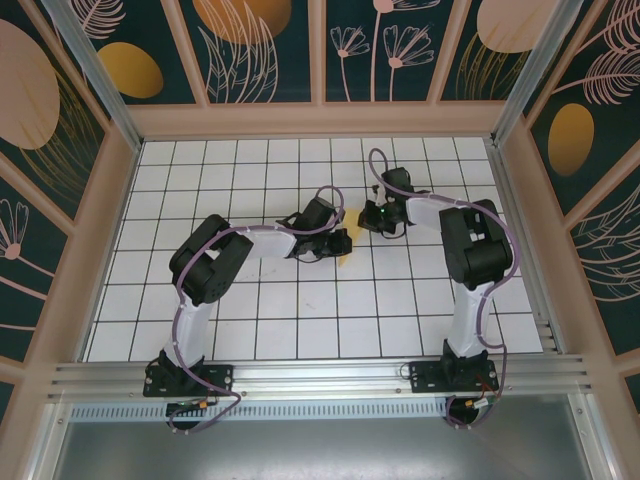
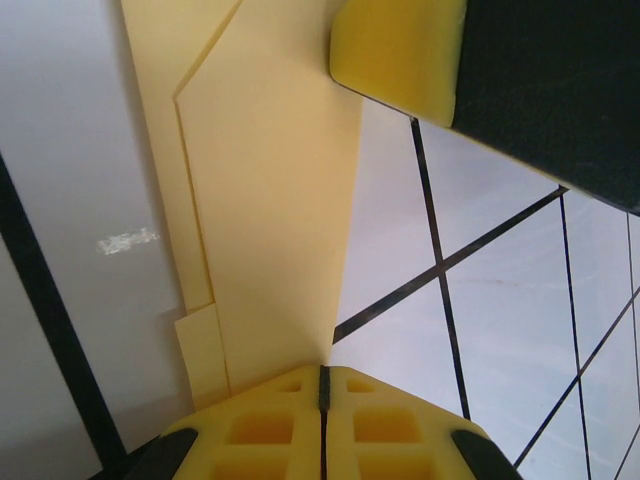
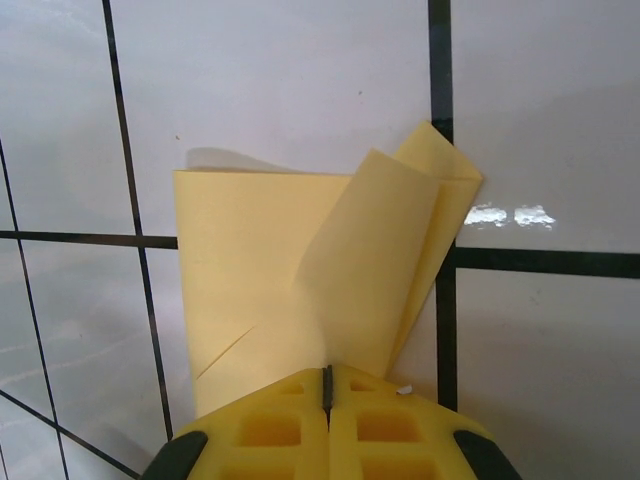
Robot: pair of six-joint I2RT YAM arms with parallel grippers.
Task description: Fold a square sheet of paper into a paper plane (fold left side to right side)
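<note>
Now left end effector (image 2: 322, 385), right end effector (image 3: 327, 385) both pinching yellow paper (image 3: 262, 262).

Bright even light; glare patches on table (image 3: 510, 215); faint soft shadows.

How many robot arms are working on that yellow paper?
2. Left arm stands at left, right arm at right; left end effector and right end effector both pinch the paper.

The paper (image 3: 250, 260) on the table (image 1: 300, 330) centre
</note>
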